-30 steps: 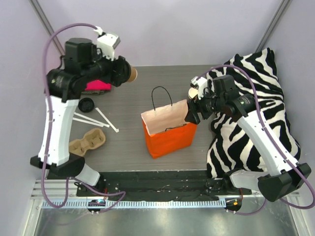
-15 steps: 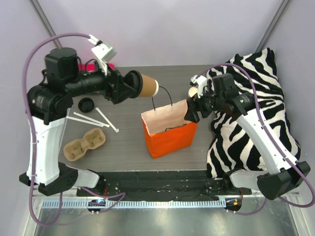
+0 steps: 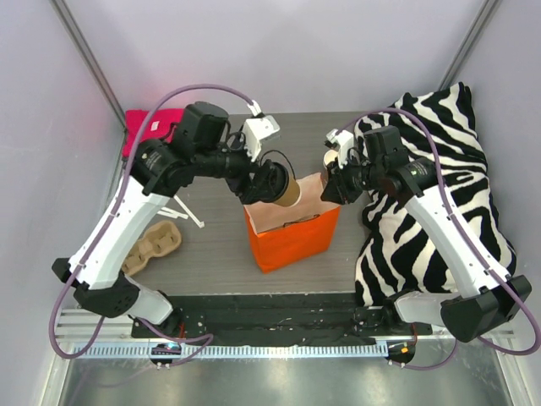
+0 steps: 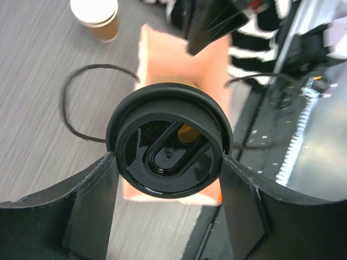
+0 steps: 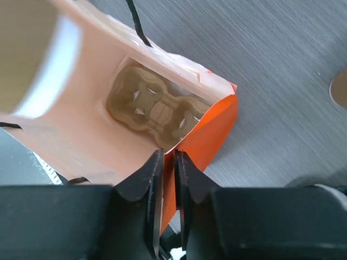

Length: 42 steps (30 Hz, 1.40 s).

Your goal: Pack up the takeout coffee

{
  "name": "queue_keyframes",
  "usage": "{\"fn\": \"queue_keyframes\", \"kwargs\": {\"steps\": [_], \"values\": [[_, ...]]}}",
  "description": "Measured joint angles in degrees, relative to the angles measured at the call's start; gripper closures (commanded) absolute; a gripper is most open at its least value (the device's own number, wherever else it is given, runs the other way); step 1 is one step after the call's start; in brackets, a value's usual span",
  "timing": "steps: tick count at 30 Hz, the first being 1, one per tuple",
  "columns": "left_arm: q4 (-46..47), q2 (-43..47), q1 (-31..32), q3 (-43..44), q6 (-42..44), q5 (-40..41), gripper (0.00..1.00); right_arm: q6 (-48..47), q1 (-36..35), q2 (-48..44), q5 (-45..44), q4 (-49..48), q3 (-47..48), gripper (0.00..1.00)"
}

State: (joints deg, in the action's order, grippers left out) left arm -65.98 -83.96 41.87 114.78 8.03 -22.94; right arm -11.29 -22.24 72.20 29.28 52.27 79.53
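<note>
My left jaws grip the cup [image 3: 286, 192] above the bag [image 3: 292, 241]; right jaws pinch its rim; lowering remains.

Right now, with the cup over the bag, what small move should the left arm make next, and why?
Probably tip the left tool downward and lower the takeout coffee into the orange bag. The lidded cup hangs tilted above the bag's mouth, the right tool pinches the bag's rim so it stands open, and a cup tray lies at the bottom, ready to receive it.
</note>
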Motion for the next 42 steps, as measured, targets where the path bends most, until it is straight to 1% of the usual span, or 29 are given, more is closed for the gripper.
{"fn": "queue_keyframes", "kwargs": {"steps": [1, 3, 6, 9, 14, 16, 17, 20, 21, 24, 26, 32, 38, 42], "values": [[0.59, 0.00, 0.35, -1.25, 0.33, 1.16, 0.63, -0.17, 0.00, -0.09, 0.52, -0.04, 0.00, 0.87], [2.08, 0.07, 1.70, -3.98, 1.40, 3.48, 0.63, -0.42, -0.02, -0.37, 1.55, -0.15, -0.04, 0.88], [4.22, 0.48, 5.35, -9.49, 3.15, 6.84, 0.64, -0.81, -0.02, -1.88, 2.82, -1.20, -0.70, 0.89], [6.34, 1.22, 9.01, -15.23, 4.96, 11.10, 0.64, -1.01, -0.02, -3.26, 4.22, -1.57, -0.94, 0.89], [9.70, 2.14, 13.75, -20.00, 7.82, 17.55, 0.64, -1.44, -0.02, -4.79, 6.88, -2.73, -2.38, 0.89], [11.39, 3.15, 15.32, -22.51, 9.03, 19.76, 0.65, -1.44, -0.02, -5.55, 7.58, -2.86, -3.45, 0.86], [12.00, 3.65, 15.96, -23.76, 9.33, 20.41, 0.65, -1.40, -0.02, -6.01, 7.93, -2.86, -4.09, 0.83], [13.57, 4.96, 17.81, -28.39, 10.71, 22.10, 0.65, -0.44, -0.02, -7.37, 8.33, -2.08, -5.81, 0.63], [14.10, 5.20, 18.21, -29.81, 10.95, 22.38, 0.65, 0.28, -0.02, -7.58, 8.33, -1.70, -6.05, 0.49], [14.69, 5.27, 18.56, -32.61, 12.00, 22.51, 0.65, 3.06, -0.02, -7.58, 8.92, -0.39, -5.97, 0.29], [14.91, 5.27, 18.53, -33.29, 12.39, 22.51, 0.65, 3.45, -0.02, -6.38, 9.22, 1.16, -4.26, 0.22], [16.48, 5.27, 18.53, -33.31, 13.77, 21.73, 0.64, -0.42, -0.02, -2.36, 7.54, 2.32, 1.38, 0.15], [16.55, 5.27, 18.53, -33.48, 15.02, 20.50, 0.64, -6.27, -0.02, 1.16, 7.13, 1.95, 4.87, 0.13], [16.57, 5.18, 18.53, -33.57, 15.43, 20.06, 0.64, -10.01, -0.02, 3.52, 8.48, 2.01, 6.03, 0.12]]}}
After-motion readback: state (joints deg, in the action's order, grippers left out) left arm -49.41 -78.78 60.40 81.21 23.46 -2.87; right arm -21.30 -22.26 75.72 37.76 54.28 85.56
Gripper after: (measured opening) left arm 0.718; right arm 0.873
